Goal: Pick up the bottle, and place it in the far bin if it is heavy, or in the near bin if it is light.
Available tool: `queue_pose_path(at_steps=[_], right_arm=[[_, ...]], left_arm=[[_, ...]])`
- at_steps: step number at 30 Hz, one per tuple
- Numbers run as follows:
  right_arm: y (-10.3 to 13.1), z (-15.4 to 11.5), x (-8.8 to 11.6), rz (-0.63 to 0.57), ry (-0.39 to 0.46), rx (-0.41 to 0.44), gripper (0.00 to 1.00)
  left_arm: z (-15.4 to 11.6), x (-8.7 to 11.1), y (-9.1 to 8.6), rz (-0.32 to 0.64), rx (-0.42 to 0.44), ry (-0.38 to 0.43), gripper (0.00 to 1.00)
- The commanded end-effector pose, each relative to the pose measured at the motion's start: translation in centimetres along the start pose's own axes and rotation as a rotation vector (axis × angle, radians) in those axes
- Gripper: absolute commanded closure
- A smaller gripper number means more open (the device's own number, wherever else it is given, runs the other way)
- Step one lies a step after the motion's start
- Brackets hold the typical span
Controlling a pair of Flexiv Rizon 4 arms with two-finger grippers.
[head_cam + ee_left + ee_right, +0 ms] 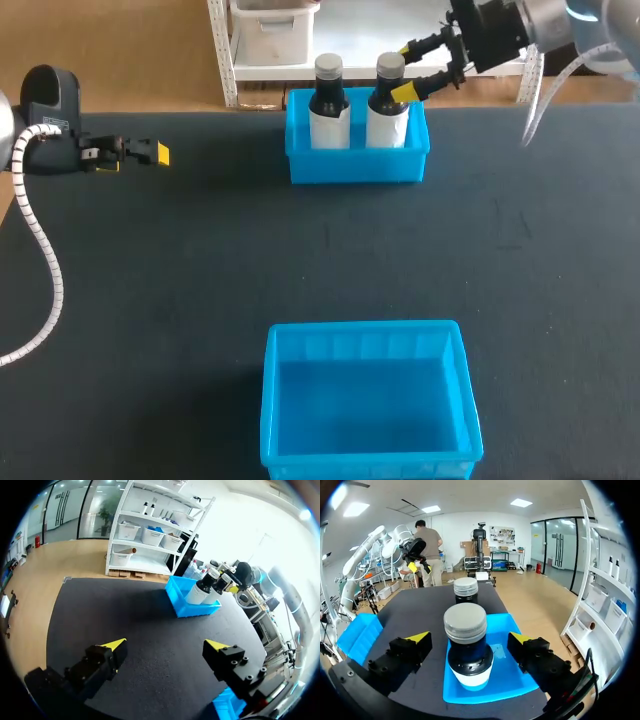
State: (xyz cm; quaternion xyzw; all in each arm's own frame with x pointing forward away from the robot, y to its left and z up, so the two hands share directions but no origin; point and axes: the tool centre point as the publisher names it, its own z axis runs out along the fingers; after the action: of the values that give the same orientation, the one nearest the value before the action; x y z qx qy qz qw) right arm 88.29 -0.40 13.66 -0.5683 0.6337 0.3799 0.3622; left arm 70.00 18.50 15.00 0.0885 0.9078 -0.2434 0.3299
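Note:
Two dark bottles with grey caps and white labels stand upright in the far blue bin (pixel 355 165). The right-hand bottle (pixel 388 105) stands between the fingers of my right gripper (pixel 410 70), which is open; in the right wrist view there is a gap on each side between that bottle (pixel 465 645) and the yellow tips. The other bottle (pixel 328 105) stands just to its left, beyond it in the right wrist view (pixel 465 590). My left gripper (pixel 135 158) hangs open and empty over the far left of the table, with its tips wide apart (pixel 165 645).
The near blue bin (pixel 365 440) sits empty at the table's front middle, and its corner shows under my left gripper (pixel 227 705). Black table surface (pixel 200 260) lies between the two bins.

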Motion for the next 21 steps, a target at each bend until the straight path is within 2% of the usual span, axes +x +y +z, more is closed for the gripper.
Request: queue_pose_path(at_steps=[1, 12, 21], right_arm=[[1.0, -1.3, 0.3, 0.007, -0.008, 0.025, 0.0], [3.4, -4.5, 0.2, 0.002, -0.023, 0.072, 0.0], [4.5, -5.7, 0.4, 0.029, -0.001, 0.087, 0.0]], left_arm=[[0.0, 0.0, 0.0, 0.0, 0.0, 0.0, 0.0], [0.0, 0.0, 0.0, 0.0, 0.0, 0.0, 0.0], [0.0, 0.0, 0.0, 0.0, 0.0, 0.0, 0.0]])
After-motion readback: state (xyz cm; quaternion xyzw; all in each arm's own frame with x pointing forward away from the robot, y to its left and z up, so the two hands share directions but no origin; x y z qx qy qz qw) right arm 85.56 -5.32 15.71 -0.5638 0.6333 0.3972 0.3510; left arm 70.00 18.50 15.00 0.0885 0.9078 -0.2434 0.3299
